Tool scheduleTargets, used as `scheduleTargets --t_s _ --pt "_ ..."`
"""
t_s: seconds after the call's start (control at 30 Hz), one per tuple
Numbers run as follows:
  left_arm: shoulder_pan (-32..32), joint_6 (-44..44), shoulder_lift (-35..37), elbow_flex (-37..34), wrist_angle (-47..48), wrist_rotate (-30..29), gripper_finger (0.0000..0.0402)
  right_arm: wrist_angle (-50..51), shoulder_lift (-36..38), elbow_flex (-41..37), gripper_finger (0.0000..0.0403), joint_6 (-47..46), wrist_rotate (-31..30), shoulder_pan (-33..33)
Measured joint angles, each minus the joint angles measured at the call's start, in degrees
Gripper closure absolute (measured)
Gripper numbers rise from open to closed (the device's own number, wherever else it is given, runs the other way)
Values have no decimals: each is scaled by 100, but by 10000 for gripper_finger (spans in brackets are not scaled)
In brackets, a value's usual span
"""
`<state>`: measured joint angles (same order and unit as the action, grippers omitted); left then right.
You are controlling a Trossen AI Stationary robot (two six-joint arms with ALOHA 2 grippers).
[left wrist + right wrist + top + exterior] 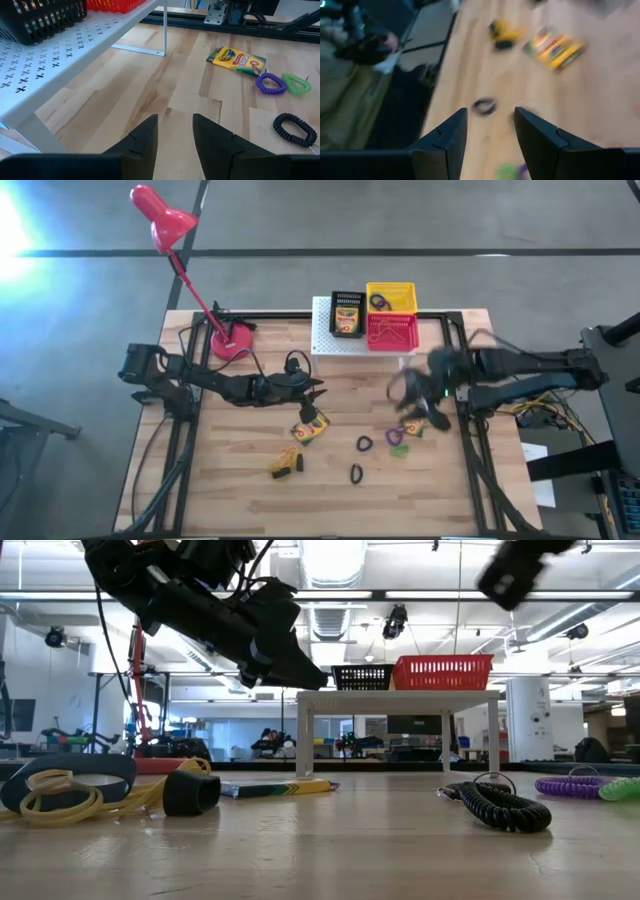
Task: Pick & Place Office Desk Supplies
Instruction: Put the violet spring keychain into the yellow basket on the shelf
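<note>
My left gripper (320,389) (175,132) hovers open above the table's middle, near the white stand, holding nothing. My right gripper (404,392) (490,127) is open and blurred, in the air over the right part of the table. One crayon box (310,429) lies flat below the left gripper. A second (414,426) (236,59) lies by the right gripper, and a third (346,315) stands in the black basket. The purple ring (392,437), the green ring (400,451) and two black rings (364,444) (355,473) lie on the wood. The rubber-band tangle (285,464) (70,792) lies near the near edge.
The white perforated stand (330,340) at the far edge carries a black basket (347,300), a yellow basket (391,297) and a red basket (393,332). The red desk lamp (232,340) stands at the far left. Bare wood lies at the near left and near right.
</note>
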<state>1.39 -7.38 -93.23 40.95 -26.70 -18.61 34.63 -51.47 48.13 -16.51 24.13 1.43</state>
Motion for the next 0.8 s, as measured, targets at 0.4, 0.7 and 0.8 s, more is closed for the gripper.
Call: scheduleTargets --t_s 0.4,0.7,0.8 --pt "0 -15 0 0 -2 0 275 -1328 -532 -1991 241 -1641 -2010 1988" --pt "-4 2 0 0 -2 0 275 -1432 -1475 -2137 229 -571 -2778 1689" --pt "-7 2 0 0 -2 0 275 -1736 -1788 -2125 237 -110 -2783 1623"
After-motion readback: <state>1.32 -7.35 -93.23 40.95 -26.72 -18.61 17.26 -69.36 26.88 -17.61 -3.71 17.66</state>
